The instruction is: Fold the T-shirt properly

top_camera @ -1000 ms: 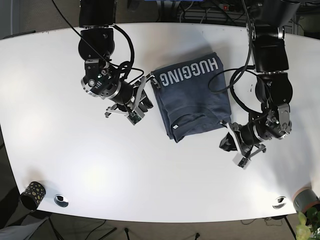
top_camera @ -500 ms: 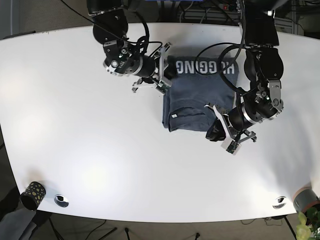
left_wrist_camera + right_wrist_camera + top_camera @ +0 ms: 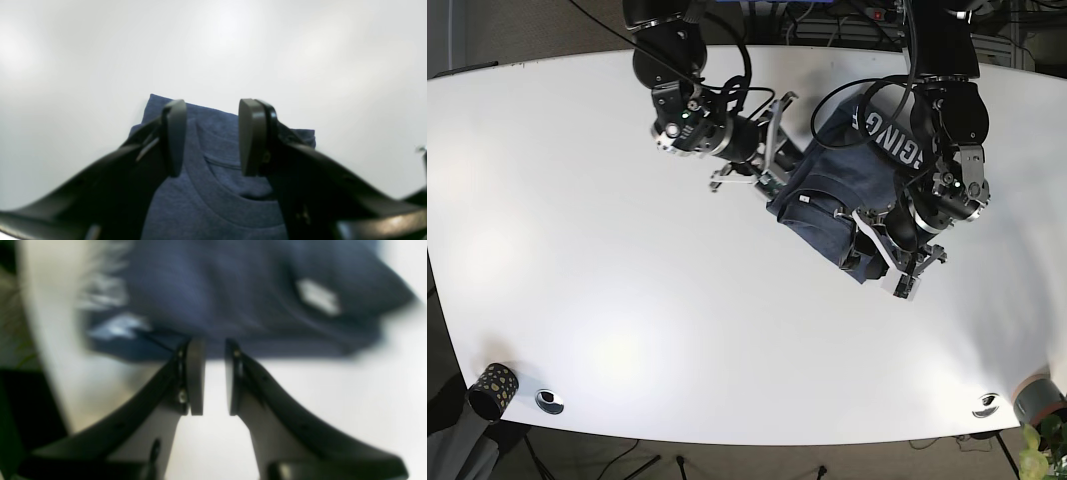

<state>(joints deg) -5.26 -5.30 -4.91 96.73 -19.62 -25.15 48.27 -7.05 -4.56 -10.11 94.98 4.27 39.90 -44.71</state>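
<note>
— Two pincers on it: left pincer (image 3: 874, 257) spread apart over the collar, right pincer (image 3: 770, 170) narrowly parted at the side edge. The folded navy cotton T-shirt (image 3: 847, 190) has swung askew since a second ago.

— So straightening is needed; the white rectangular worktop (image 3: 577, 250) offers bare room leftward.

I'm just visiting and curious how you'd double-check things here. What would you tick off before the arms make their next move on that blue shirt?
1. T-shirt fully on the table: ok.
2. Left gripper open, collar visible between its fingers: ok.
3. Right gripper at the shirt's edge, narrow gap showing bare table, no cloth in it: ok.
4. Shirt lying flat and square: not ok, it sits skewed and bunched.
5. Cables clear of the shirt: cannot tell.
</note>
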